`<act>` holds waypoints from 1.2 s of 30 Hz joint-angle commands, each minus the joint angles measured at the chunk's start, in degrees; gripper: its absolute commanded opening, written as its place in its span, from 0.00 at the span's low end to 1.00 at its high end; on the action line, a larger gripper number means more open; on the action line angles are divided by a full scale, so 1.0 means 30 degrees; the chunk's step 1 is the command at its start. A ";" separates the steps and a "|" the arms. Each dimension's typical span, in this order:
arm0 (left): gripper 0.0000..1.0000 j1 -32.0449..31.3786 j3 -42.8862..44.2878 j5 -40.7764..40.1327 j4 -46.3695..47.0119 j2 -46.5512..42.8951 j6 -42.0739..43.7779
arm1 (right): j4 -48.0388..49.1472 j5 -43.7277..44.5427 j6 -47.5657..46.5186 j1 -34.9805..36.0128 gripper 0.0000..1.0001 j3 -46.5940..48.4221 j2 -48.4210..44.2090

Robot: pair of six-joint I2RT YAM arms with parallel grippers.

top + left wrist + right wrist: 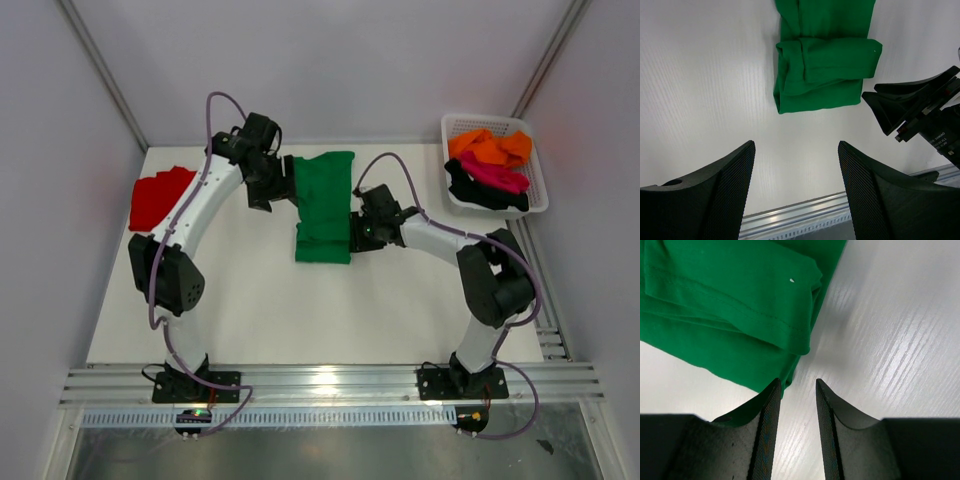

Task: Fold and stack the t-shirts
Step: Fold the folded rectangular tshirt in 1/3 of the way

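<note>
A bright green t-shirt (324, 205) lies folded into a long strip in the middle of the table, its near end doubled over (825, 60). A red t-shirt (160, 197) lies folded at the far left. My left gripper (272, 195) hovers at the green shirt's left edge, open and empty (795, 145). At the shirt's right edge, near its lower end, sits my right gripper (357, 232). Its jaws stand narrowly apart over bare table (796, 385), with the green cloth (730, 300) just beside the left finger (771, 405) and nothing held.
A white mesh basket (535, 195) at the back right holds orange (490, 147), magenta (495, 175) and black (470, 188) t-shirts. White walls enclose the table on three sides. An aluminium rail (330, 385) runs along the near edge.
</note>
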 commanded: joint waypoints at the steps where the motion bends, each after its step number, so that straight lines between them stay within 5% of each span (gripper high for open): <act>1: 0.70 0.0123 0.0304 -0.0327 0.0136 -0.0470 0.0205 | 0.0683 0.0679 -0.0333 0.0047 0.38 0.0709 0.0547; 36: 0.70 0.0123 -0.0838 -0.0124 0.0486 -0.1848 -0.0263 | -0.1748 0.1882 -0.1535 0.0018 0.38 0.8209 0.5586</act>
